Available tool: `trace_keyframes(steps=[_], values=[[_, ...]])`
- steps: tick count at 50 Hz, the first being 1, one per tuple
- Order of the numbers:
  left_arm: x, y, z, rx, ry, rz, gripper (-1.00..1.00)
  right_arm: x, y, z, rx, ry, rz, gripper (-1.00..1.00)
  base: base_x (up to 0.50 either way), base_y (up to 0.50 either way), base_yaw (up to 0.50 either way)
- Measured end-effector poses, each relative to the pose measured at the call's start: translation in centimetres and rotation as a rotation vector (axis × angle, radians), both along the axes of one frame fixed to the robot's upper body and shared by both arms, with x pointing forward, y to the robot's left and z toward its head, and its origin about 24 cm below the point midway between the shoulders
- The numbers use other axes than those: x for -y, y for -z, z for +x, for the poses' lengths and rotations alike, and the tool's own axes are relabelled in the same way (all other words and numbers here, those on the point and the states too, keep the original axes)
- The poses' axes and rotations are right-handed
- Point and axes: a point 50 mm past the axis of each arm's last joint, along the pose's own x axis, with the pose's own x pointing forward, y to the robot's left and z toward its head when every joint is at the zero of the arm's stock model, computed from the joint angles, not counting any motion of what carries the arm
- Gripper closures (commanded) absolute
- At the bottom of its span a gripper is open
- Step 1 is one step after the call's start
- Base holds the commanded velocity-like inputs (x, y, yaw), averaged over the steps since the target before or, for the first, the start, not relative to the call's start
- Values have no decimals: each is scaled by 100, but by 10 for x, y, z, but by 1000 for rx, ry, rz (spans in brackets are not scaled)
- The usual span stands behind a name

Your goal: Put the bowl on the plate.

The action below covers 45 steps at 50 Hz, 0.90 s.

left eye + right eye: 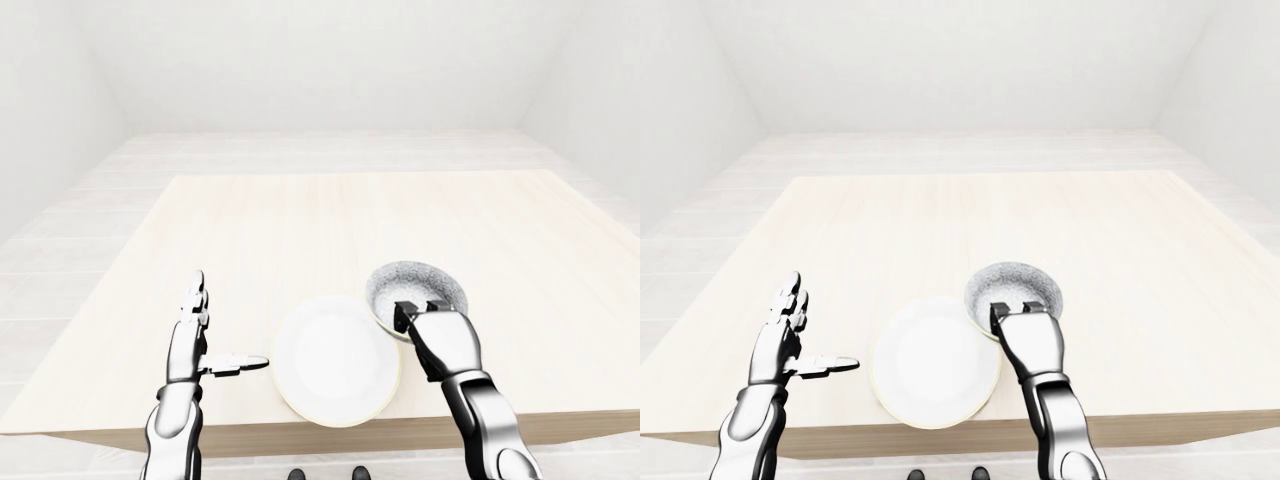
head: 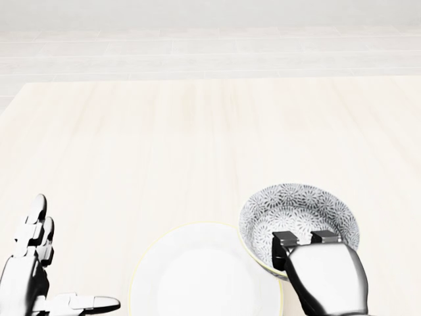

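Left-eye view: my right hand (image 1: pixel 445 345) clamps its fingers (image 1: pixel 404 312) on the near rim of the grey patterned ceramic bowl (image 1: pixel 415 288), just right of the round white plate (image 1: pixel 335 362).

Head view: the bowl's left edge overlaps the plate's right rim, so I judge the move is leftward. My left hand (image 2: pixel 26 280) is spread wide, just left of the plate.

A pale wooden table (image 1: pixel 330 220) stands on a light tiled floor (image 1: pixel 60 250). 1 white plate (image 1: pixel 335 362) lies flat near its bottom edge in the left-eye view. Whether the bowl (image 2: pixel 296 210) at the plate's right rim touches the wood cannot be told.
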Motion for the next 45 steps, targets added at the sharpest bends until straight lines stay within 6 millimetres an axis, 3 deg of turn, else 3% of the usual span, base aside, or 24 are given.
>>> trace_keyframes(steps=[24,45], values=[[0,2,-2,-2,0,7,-100,-44,4,-6,3,-175,-2,84,0,0,0],[-1,5,-4,-12,-3,7,-100,-63,9,-11,1,-240,12,85,0,0,0]])
